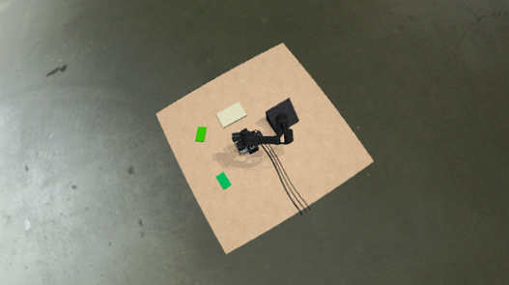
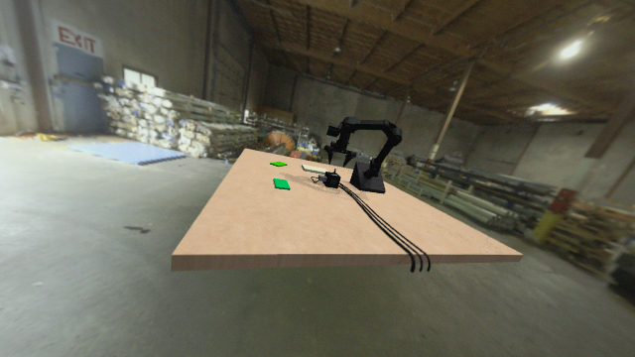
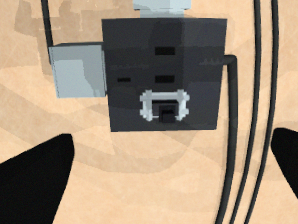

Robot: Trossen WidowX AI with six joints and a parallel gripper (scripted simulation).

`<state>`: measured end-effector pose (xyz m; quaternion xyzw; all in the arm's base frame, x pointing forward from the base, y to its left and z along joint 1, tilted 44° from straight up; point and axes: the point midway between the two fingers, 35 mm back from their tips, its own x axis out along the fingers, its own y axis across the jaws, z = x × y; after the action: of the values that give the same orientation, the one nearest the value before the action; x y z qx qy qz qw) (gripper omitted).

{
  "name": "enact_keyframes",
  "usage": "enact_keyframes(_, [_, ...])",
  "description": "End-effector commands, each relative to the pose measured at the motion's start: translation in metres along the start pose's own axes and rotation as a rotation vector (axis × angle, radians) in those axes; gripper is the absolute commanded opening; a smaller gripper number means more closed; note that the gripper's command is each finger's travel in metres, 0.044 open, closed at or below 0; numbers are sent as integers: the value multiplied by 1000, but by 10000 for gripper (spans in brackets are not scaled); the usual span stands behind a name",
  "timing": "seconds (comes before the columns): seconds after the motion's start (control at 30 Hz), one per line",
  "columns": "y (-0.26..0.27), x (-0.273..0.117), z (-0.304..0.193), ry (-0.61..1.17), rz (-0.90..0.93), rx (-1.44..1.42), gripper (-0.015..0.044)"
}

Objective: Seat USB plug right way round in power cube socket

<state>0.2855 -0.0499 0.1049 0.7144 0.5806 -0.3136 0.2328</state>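
Observation:
The black power cube (image 2: 332, 180) (image 3: 202, 95) stands on the table, its top facing the wrist camera. The small dark USB plug (image 3: 167, 114) stands up from the socket near the cube's lower edge in the wrist view, inside a pale raised outline (image 3: 147, 106). Its depth and which way round it sits cannot be told. Two dark slots show above it and a smaller one to the left. My gripper (image 2: 338, 164) (image 3: 175, 140) is open and empty above the cube, its fingers wide apart on either side and touching nothing. In the top view the arm covers most of the cube.
Pale grey blocks (image 3: 80, 72) (image 3: 162, 11) adjoin two cube sides. Black cables (image 1: 283, 175) (image 2: 384, 221) (image 3: 257, 75) run right of the cube and over the table edge. Two green pieces (image 1: 201, 133) (image 1: 223, 180) (image 2: 278, 164) (image 2: 282, 183) and a cream block (image 1: 232, 115) (image 2: 314, 169) lie nearby.

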Motion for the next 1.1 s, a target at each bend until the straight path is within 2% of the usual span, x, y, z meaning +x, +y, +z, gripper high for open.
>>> enact_keyframes(0.0, [1, 2, 0, -5, 1, 3, 440])
enact_keyframes(0.9, [1, 28, 1, -4, 1, 3, 440])
enact_keyframes(1.07, [1, 26, 0, -7, -1, -3, 309])
